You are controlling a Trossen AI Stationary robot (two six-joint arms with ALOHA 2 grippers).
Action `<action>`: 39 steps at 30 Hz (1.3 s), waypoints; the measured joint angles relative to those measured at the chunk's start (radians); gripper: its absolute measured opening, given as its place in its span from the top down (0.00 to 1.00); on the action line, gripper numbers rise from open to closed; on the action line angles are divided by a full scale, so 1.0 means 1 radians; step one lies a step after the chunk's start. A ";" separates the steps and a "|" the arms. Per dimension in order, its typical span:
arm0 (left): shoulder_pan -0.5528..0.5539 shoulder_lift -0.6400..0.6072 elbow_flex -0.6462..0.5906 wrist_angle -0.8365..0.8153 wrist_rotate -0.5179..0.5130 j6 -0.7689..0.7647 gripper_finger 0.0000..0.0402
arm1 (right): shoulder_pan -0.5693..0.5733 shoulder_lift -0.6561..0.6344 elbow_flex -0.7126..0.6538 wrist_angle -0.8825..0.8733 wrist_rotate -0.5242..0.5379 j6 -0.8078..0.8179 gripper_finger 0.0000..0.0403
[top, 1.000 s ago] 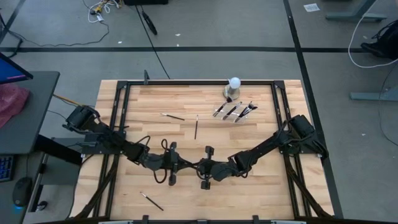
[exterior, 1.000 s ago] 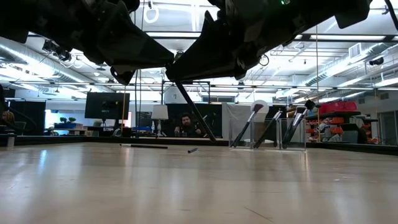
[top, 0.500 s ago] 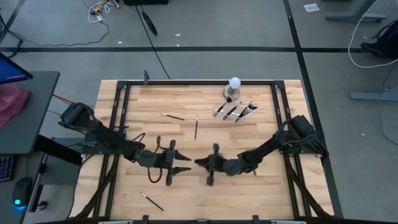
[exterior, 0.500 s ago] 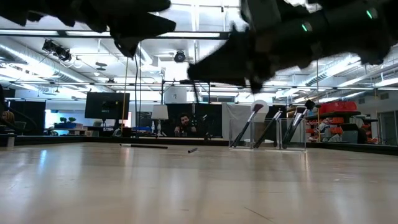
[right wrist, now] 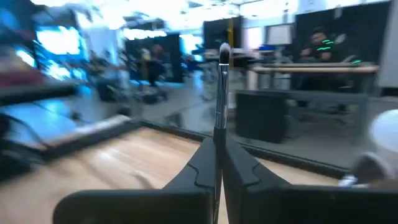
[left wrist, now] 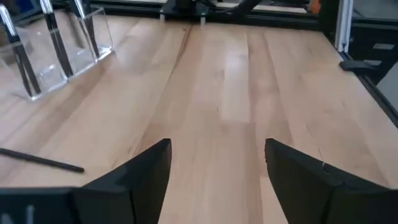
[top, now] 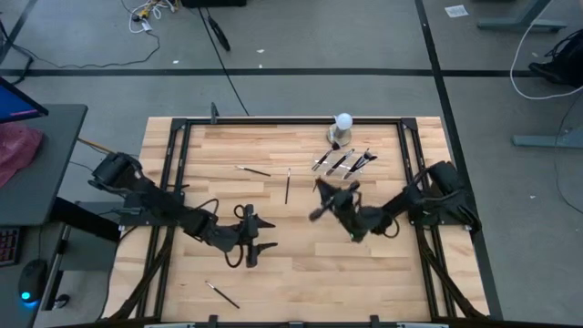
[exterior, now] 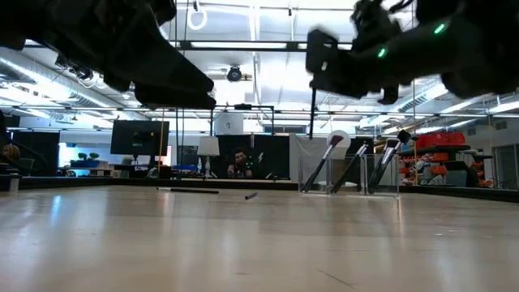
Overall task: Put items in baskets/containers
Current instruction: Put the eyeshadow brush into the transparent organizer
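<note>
Standing by the table right now, using the clear tray (top: 344,165) as my reference since it's the only container out there. It sits toward the far edge of the wooden table (top: 182,182), just beside the white ball on its grey base (top: 342,125), and it already has several brushes (top: 339,163) leaning in it at a slant. In the low view you can see three of them propped up inside the tray (exterior: 350,174).

The right gripper (top: 321,208) is up off the table, a little nearer than the tray and slightly to its left. Its fingers (right wrist: 205,168) are pinched tight on a brush (right wrist: 221,87), which sticks straight out past the fingertips, bristle end outward.

The left gripper (top: 260,235) is further out from the tray, toward the near-middle of the table, and its fingers (left wrist: 146,171) are spread wide with nothing between them, just bare wood showing in the gap.

Loose brushes: one (top: 287,185) lies lengthwise left of the tray, another (top: 252,170) angled a bit further left again, and a third (top: 221,293) is way over by the near edge, well apart from everything.

Room-wise, there's a bare stretch of wood between the right gripper and the tray. The black frame rails (top: 173,182) run along both sides, with the arms' bases parked over them. A person (exterior: 241,163) sits in the room beyond the far edge.
</note>
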 joint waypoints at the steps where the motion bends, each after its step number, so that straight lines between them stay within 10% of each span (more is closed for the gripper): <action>1: 0.000 0.016 0.000 0.015 0.000 -0.014 0.37 | -0.025 0.001 -0.002 0.006 -0.001 -0.010 0.99; 14: -0.013 0.043 0.000 0.015 -0.009 -0.034 0.41 | -0.314 -0.020 -0.016 -0.020 -0.035 0.159 0.99; 39: -0.013 0.043 0.000 0.015 -0.009 -0.035 0.41 | -0.355 -0.020 -0.016 -0.536 -0.171 0.708 0.86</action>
